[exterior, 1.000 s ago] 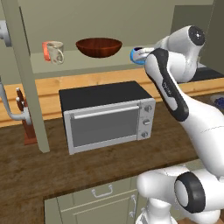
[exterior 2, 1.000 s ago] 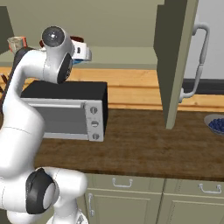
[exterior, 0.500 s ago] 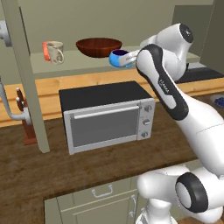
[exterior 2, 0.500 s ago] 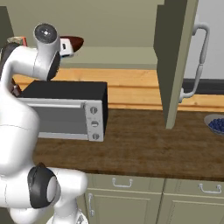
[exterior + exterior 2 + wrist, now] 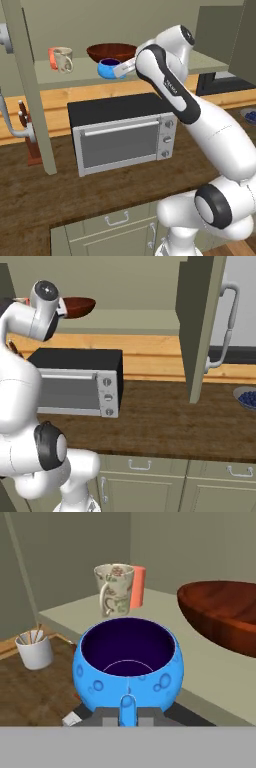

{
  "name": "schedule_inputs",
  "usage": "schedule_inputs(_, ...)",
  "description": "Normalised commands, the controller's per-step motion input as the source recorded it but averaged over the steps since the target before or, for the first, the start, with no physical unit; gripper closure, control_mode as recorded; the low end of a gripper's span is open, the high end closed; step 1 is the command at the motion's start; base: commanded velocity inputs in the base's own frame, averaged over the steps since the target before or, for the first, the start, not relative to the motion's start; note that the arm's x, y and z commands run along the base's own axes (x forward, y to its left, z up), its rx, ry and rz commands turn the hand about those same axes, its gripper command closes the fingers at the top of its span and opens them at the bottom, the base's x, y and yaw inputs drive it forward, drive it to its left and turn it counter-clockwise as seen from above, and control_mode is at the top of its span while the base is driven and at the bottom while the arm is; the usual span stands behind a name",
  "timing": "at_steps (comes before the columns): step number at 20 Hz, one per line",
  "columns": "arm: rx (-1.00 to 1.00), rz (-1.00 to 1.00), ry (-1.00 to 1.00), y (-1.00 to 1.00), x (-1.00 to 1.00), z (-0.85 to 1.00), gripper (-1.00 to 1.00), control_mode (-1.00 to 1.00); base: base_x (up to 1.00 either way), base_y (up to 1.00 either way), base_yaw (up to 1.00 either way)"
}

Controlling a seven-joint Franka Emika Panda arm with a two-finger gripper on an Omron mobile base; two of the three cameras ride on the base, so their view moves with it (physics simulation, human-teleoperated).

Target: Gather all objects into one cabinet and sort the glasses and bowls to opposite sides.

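Jaws: shut tight on the handle of the blue cup (image 5: 128, 666), low in the middle of the hand view.
Cabinet (image 5: 206, 62): bowl (image 5: 111, 51), mug (image 5: 63, 59) and orange tumbler (image 5: 52, 58) sit on its shelf, upper left.
Left to do: I think, set the cup down by the mug.
Arm: I reach up and left, gripper (image 5: 118, 72) beside the bowl.

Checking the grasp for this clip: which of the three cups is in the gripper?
The blue cup, pinched by its handle in the gripper. The speckled mug and orange tumbler stand together on the shelf.
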Motion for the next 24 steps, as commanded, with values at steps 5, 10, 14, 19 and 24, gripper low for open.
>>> schedule_inputs(5,0.0,0.14,0.03,0.53,0.3,-0.01,1.0,-1.0,0.0,0.0,0.0)
schedule_inputs(10,0.0,0.12,0.06,0.54,0.21,-0.13,1.0,-1.0,0.0,0.0,0.0)
schedule_inputs(14,-0.03,0.07,0.03,0.43,0.31,-0.06,1.0,-1.0,0.0,0.0,0.0)
schedule_inputs(19,-0.02,0.0,0.0,0.16,0.47,0.0,1.0,-1.0,0.0,0.0,0.0)
schedule_inputs(24,-0.06,0.0,0.0,0.27,0.47,-0.01,1.0,-1.0,0.0,0.0,0.0)
